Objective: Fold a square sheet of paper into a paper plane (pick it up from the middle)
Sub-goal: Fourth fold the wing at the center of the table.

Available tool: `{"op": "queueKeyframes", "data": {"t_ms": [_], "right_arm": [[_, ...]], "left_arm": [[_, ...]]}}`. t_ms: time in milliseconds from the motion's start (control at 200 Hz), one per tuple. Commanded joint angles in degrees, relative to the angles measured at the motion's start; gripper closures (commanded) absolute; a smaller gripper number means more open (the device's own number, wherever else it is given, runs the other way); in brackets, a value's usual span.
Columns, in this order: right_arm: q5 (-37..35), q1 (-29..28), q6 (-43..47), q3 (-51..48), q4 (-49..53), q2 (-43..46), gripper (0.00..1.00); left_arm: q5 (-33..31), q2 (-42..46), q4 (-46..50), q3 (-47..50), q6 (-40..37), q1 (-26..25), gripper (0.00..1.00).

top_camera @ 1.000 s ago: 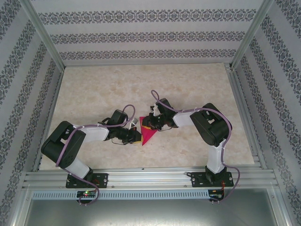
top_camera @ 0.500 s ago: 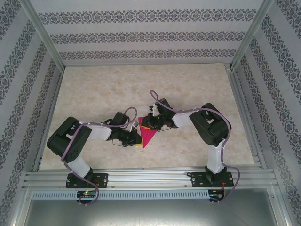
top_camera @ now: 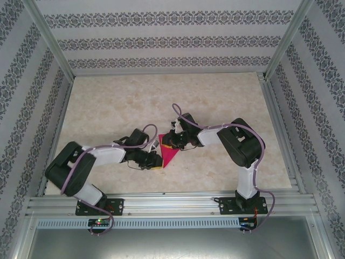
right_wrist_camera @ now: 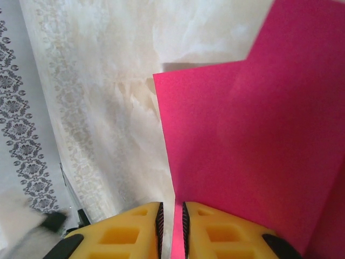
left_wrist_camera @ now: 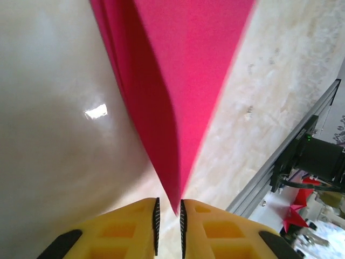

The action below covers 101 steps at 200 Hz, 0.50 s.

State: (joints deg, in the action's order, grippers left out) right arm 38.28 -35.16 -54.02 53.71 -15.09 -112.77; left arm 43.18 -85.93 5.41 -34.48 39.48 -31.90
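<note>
The square sheet of paper [top_camera: 169, 155] lies on the table as a magenta-pink folded wedge, its wide end far and its sharp point near. In the left wrist view the paper [left_wrist_camera: 178, 81] narrows to a point that reaches into the slim gap of my left gripper [left_wrist_camera: 167, 216], whose jaws stand slightly apart and do not clamp it. From above, that left gripper [top_camera: 157, 162] sits at the wedge's near-left tip. My right gripper [top_camera: 168, 141] is at the wide end. Its jaws [right_wrist_camera: 172, 221] are narrowly open, straddling the left edge of the flat paper [right_wrist_camera: 242, 151].
The marble tabletop [top_camera: 118, 102] stretches out behind both grippers. An aluminium rail [top_camera: 172, 202] runs along the near edge and is also seen in the left wrist view as a rail [left_wrist_camera: 291, 156]. Patterned walls [top_camera: 161, 43] close in the back and sides.
My left gripper's jaws have parted a little from the paper's point, and the left arm's elbow has swung out and down. The right arm and the paper have held still.
</note>
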Motion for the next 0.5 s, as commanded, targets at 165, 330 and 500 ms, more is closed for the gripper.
{"op": "queueKeyframes", "data": {"t_ms": [165, 330, 500], "right_arm": [[-8.18, -1.33, 0.93, -4.05, 7.89, -4.32, 0.80], [-7.97, -1.41, 1.03, -3.73, 7.99, -4.50, 0.80], [-7.49, -1.41, 1.11, -3.55, 8.06, -4.74, 0.80]], "left_arm": [[-8.33, 11.16, -1.03, 0.11, 7.27, 0.34, 0.83], [-6.02, 6.12, -9.67, -0.55, 10.41, 0.35, 0.82], [-3.53, 0.51, -15.56, -1.49, 12.15, 0.09, 0.81]]}}
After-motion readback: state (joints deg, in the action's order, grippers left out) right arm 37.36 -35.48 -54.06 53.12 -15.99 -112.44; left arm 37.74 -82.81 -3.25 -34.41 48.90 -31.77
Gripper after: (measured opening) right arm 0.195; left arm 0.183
